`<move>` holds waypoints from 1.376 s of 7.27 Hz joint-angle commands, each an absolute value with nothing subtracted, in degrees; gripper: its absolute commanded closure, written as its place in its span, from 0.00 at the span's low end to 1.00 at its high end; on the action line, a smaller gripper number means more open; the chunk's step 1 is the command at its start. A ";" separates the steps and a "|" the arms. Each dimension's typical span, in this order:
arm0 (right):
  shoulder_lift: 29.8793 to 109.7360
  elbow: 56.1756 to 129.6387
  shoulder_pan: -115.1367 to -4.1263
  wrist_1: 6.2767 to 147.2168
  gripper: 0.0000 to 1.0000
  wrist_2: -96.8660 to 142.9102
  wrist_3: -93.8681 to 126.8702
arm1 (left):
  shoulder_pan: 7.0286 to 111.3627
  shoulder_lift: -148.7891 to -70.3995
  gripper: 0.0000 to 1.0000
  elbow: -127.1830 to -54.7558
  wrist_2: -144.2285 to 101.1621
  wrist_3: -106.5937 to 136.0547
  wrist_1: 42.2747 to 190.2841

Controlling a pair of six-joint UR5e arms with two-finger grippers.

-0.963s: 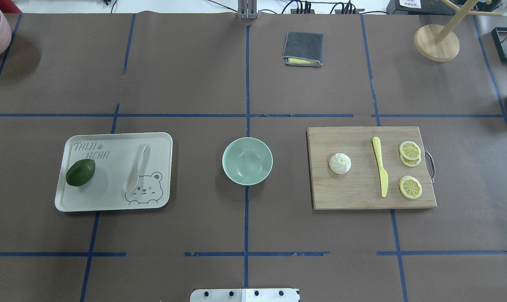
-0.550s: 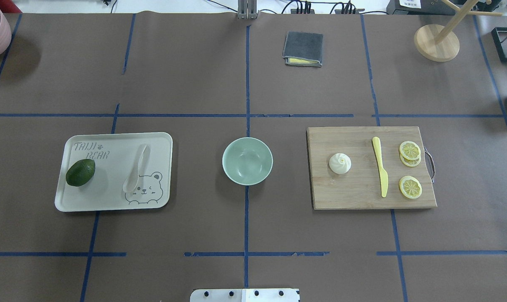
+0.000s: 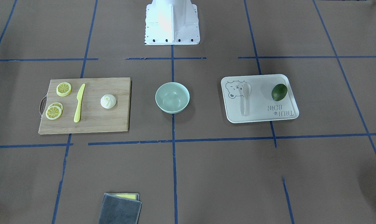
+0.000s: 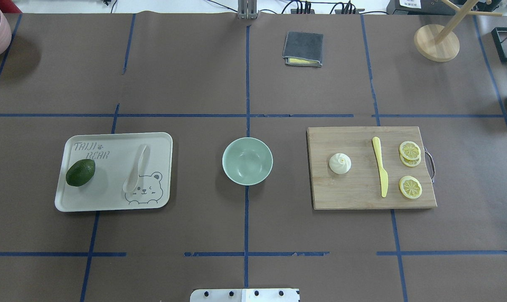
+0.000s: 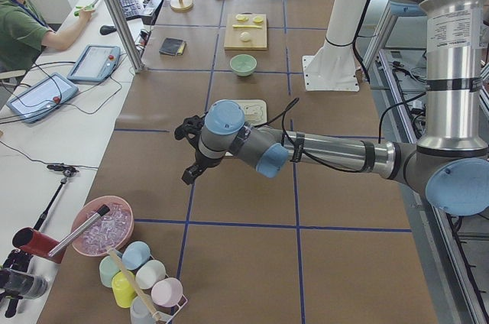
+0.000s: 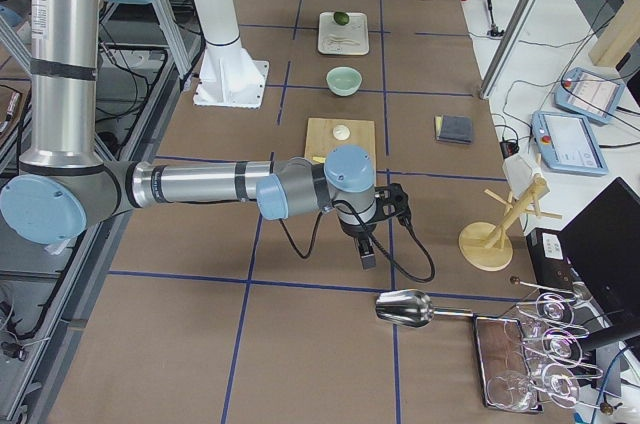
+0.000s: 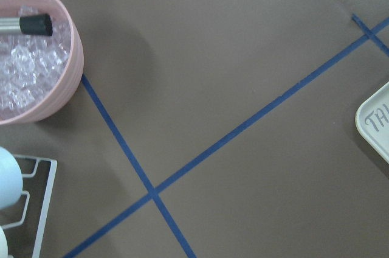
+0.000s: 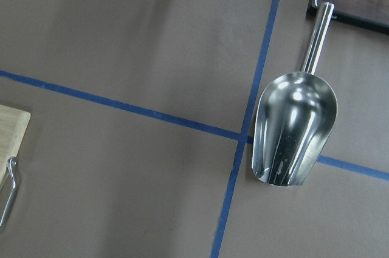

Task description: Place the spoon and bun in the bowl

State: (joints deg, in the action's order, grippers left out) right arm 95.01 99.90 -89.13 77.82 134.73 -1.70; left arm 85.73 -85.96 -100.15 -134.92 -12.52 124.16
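Observation:
The off-white spoon [image 4: 136, 167] lies on the bear-print tray [image 4: 110, 201] at the table's left, scoop toward the robot. The white pleated bun [image 4: 340, 163] sits on the wooden cutting board [image 4: 354, 193] at the right. The mint-green bowl [image 4: 247, 161] stands empty between them. Neither arm shows in the overhead or front views. My left gripper [image 5: 189, 171] hangs over the table's far left end, beyond the tray. My right gripper [image 6: 368, 254] hangs beyond the board at the right end. Both grippers are wide open.
A dark green avocado [image 4: 80, 172] lies on the tray. A yellow knife [image 4: 380, 165] and lemon slices [image 4: 410, 150] lie on the board. A folded grey cloth [image 4: 303, 48] lies at the back. A pink ice bowl [image 7: 30, 57] and a metal scoop [image 8: 295, 127] lie at the table's ends.

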 commanded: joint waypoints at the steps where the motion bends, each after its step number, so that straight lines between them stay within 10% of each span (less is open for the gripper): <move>1: 91.94 96.77 -89.03 76.29 0.00 135.18 -1.14 | 84.56 -87.98 0.00 -99.31 -135.44 -0.99 136.37; 10: 92.90 96.68 -89.12 74.71 0.00 135.79 -0.79 | 49.52 -92.19 0.00 -106.88 -110.59 43.03 127.79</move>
